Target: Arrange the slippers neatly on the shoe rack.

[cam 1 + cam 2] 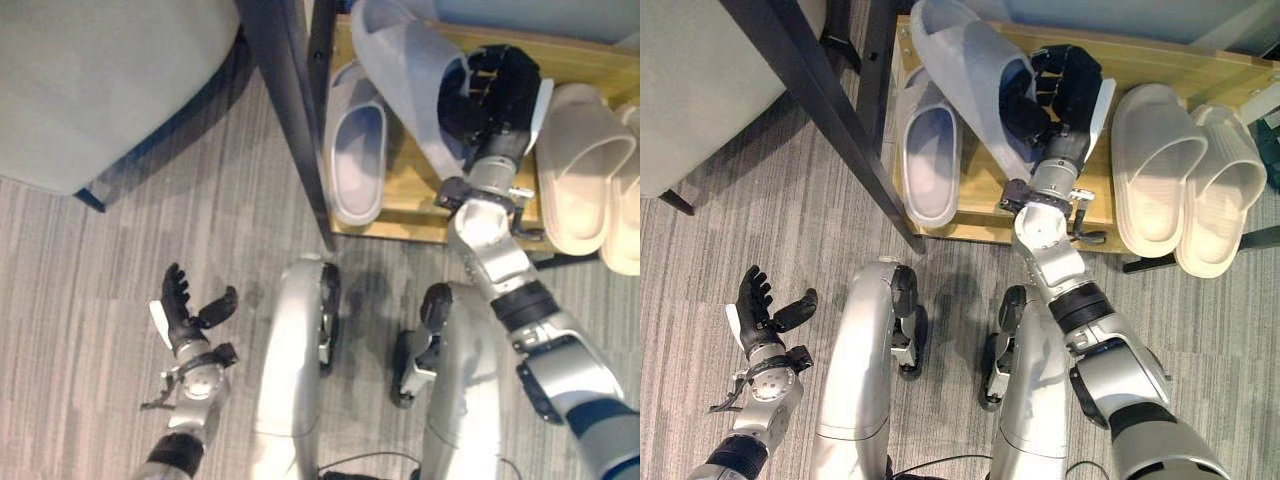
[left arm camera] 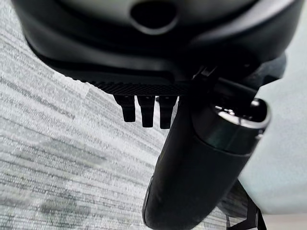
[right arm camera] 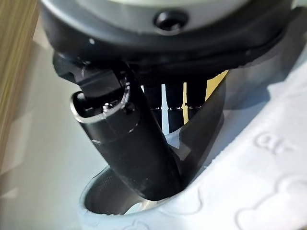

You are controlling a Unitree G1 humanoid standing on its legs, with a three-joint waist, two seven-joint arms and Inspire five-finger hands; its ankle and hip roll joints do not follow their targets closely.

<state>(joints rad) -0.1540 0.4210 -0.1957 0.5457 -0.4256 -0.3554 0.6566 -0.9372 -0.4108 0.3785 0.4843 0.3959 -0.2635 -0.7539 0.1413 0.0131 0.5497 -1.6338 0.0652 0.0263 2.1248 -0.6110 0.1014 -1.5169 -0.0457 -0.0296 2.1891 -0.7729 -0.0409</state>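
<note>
The grey slipper in hand [image 1: 965,70] is up off the wooden shoe rack [image 1: 1160,60], tilted with its sole turned partly sideways, and the right hand [image 1: 1065,95] has it by the strap: the fingers are hooked into the foot opening and the thumb [image 3: 129,143] reaches down inside it, as the right wrist view shows, so the grip pinches the upper band and not the sole. That hold looks chosen to keep the slipper from swinging loose while it is carried over the shelf, and it leaves the sole free to be set down flat. Its mate, the second grey slipper [image 1: 930,150], already lies flat on the rack at the left end, toe pointing toward the back, with a bare strip of wood just beside it (probably the spot the held one is meant for). Further to the right a pair of cream slippers [image 1: 1185,170] sits side by side, touching, and hangs a little over the front edge of the rack. A dark table leg [image 1: 830,110] crosses in front of the rack's left corner, which may explain why the slipper is brought in from the right side. The left hand [image 1: 760,315] hangs low over the grey carpet [image 1: 700,250], well apart from the rack, fingers relaxed and spread, holding nothing.
</note>
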